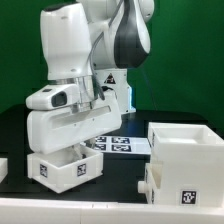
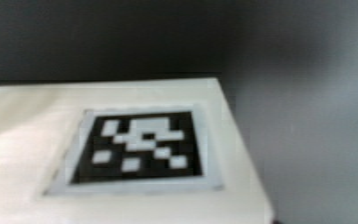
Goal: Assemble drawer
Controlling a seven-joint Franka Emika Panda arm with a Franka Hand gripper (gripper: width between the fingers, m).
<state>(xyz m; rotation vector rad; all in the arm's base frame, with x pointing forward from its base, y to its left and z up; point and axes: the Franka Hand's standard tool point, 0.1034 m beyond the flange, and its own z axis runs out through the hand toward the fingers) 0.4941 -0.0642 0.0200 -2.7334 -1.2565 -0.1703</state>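
- The gripper (image 1: 84, 143) is seen low over a small tray (image 1: 64, 165), at the exterior view's left of the housing (image 1: 187, 160); its fingertips are partly hidden by the tray's wall, so how wide the claw stands cannot be told.
- Whether the small tray's wall is pinched or only approached cannot be judged either.
- The marker board (image 1: 124, 145) is found behind the small tray, between it and the housing.
- In the wrist view, only a blurred tag (image 2: 144, 148) on a white face is shown, very close to the lens.
- A slip is risked: matte plastic gripped at a thin rim could twist out if lifted off-centre.
- A knock against the housing is risked if the tray is carried across low, since the housing stands taller than the tray.
- A jam could be caused by a tilted entry into the housing.
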